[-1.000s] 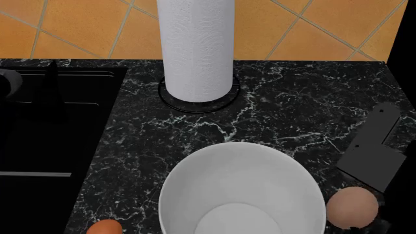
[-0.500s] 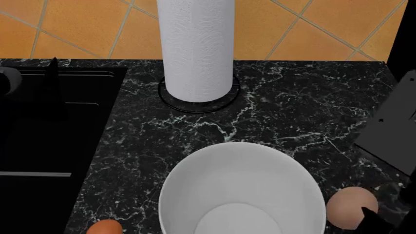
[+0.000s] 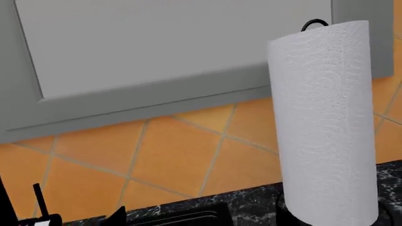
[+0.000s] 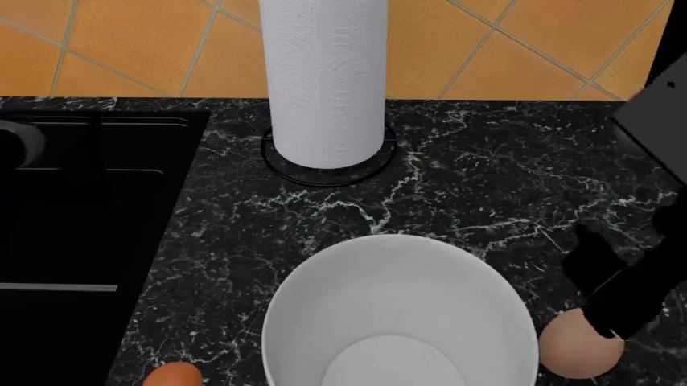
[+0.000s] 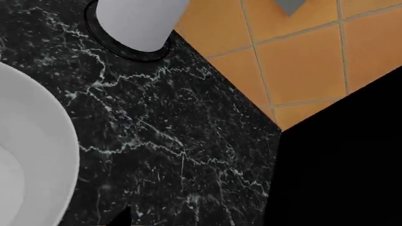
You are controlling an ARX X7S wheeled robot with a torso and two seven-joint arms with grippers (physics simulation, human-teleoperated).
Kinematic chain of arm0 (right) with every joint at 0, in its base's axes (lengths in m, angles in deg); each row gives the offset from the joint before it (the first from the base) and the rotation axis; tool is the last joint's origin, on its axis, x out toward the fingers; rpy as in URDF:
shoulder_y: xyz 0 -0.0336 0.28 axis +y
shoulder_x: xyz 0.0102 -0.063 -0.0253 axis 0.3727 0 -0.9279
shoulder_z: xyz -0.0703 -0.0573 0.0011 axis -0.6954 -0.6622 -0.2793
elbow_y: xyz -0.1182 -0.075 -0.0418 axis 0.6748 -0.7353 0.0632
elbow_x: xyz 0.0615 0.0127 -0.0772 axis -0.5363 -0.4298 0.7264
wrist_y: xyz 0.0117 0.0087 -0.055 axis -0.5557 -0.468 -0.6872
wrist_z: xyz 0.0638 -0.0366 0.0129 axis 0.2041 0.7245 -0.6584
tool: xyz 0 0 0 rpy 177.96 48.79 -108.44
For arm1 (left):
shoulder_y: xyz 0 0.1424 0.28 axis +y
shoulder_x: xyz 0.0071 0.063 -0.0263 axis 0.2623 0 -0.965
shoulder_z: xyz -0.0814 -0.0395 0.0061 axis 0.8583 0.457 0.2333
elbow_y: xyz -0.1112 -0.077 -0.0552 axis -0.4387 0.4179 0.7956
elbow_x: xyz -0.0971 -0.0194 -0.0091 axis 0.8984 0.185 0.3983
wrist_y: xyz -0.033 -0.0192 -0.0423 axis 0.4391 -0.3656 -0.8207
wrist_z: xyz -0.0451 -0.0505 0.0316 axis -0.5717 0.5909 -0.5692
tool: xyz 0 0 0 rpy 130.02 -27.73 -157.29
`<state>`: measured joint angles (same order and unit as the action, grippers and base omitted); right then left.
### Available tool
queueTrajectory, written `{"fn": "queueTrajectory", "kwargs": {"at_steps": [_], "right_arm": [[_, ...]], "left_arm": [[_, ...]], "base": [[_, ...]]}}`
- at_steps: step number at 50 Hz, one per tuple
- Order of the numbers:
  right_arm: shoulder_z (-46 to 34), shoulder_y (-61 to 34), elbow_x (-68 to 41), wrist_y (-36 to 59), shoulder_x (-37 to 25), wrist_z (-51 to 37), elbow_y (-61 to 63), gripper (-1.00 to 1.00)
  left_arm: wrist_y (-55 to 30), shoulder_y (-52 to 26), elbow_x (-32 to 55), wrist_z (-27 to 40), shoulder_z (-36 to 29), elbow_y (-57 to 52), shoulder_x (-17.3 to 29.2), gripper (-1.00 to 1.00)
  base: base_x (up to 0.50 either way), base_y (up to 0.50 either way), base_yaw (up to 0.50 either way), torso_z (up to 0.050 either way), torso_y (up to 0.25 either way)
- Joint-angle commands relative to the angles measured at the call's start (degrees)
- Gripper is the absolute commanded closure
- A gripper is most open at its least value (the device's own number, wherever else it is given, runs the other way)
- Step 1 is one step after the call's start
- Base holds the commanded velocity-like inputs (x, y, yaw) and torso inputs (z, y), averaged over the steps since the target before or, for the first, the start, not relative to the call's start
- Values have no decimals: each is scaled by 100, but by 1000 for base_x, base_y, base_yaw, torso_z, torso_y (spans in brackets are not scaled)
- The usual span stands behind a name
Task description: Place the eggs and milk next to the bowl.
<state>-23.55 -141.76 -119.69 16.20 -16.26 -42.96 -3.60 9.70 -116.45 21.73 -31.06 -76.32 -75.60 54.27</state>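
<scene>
Black marble-veined countertop under an orange tiled wall, with a dark sink sunk in at 9 o'clock in the head view. Upright at 12 o'clock, a white paper towel roll on a round black holder base; same roll seen in the left wrist view before a grey cabinet panel. At 6 o'clock, the large white bowl, open side up, flat inner bottom showing. Just beside its rim at 4 o'clock, the pale pinkish-tan egg, resting on the counter, partly covered from above by the dark body of the right arm. At 7 o'clock, near the bowl's other side, the small orange-brown egg, cut by the picture edge. No milk bottle visible in any view. Right gripper's fingers hidden: cannot tell how far apart or whether anything is held; right wrist view shows bowl rim, counter and roll base. Left gripper likewise not discernible, only thin dark parts at the left wrist view's edge.
</scene>
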Motion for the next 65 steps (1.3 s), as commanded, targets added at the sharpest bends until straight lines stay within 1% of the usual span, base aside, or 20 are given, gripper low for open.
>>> {"fn": "queueTrajectory", "kwargs": {"at_steps": [1, 8, 17, 27, 38, 42, 45, 48, 52, 57, 65], "right_arm": [[902, 479, 220, -329, 817, -773, -650, -100], [1327, 710, 409, -813, 1501, -1345, -1165, -100], [1483, 829, 540, -1145, 1770, -1593, -1499, -100], [1544, 887, 532, -1199, 1782, -1646, -1486, -100], [1696, 1032, 427, -1142, 1688, -1679, -1296, -100], [1732, 1033, 386, -1075, 1650, -1686, -1215, -100], [1771, 1067, 358, -1055, 1610, -1689, -1162, -100], [1816, 1130, 334, -1057, 1591, -1702, -1132, -100], [1837, 1189, 320, -1082, 1561, -1696, -1116, -100], [1808, 1183, 307, -1061, 1550, -1686, -1090, -100], [1823, 1182, 260, -980, 1512, -1693, -1014, -100]], "left_arm": [[-270, -81, -36, -371, -13, 43, 85, -100], [-350, -55, -100, -543, -212, -30, 242, -100], [-584, -89, -31, -702, -318, -155, 400, -100], [-767, -341, -152, -1152, -732, -73, 639, -100], [-1356, -659, 3, -1532, -909, -240, 966, -100], [-1579, -740, 25, -1856, -1154, -375, 1198, -100], [-1817, -830, 216, -2024, -1115, -434, 1289, -100], [-1907, -857, 266, -2251, -1244, -524, 1424, -100], [-2051, -841, 414, -2406, -1243, -721, 1575, -100], [-2077, -753, 581, -2661, -1269, -992, 1779, -100], [-2049, -514, 917, -2849, -1081, -1308, 1992, -100]], "base": [[0, 0, 0, 0, 0], [0, 0, 0, 0, 0], [0, 0, 0, 0, 0], [0, 0, 0, 0, 0], [0, 0, 0, 0, 0], [0, 0, 0, 0, 0], [0, 0, 0, 0, 0], [0, 0, 0, 0, 0], [0, 0, 0, 0, 0], [0, 0, 0, 0, 0], [0, 0, 0, 0, 0]]}}
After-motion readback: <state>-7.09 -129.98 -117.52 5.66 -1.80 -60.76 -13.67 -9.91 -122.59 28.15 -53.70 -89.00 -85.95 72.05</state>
